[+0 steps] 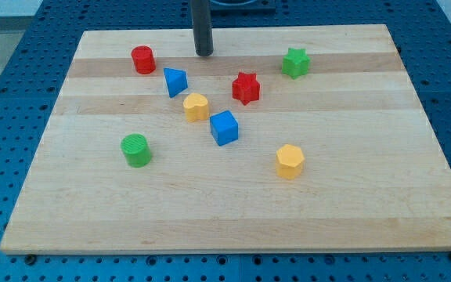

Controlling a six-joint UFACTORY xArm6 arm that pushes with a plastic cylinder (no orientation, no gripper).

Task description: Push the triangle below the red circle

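1. Blue triangle sits in the upper left of the frame, just down-right of the red circle, near the yellow heart.
2. My tip stands above and right of the triangle, apart from it; there is no pincer here, only the bare rod.
3. Risk: a push off the triangle's centre could spin it, or knock the red circle toward the table's upper edge.
4. Open wood lies below the circle, down to the green cylinder, so leftward room looks ample.
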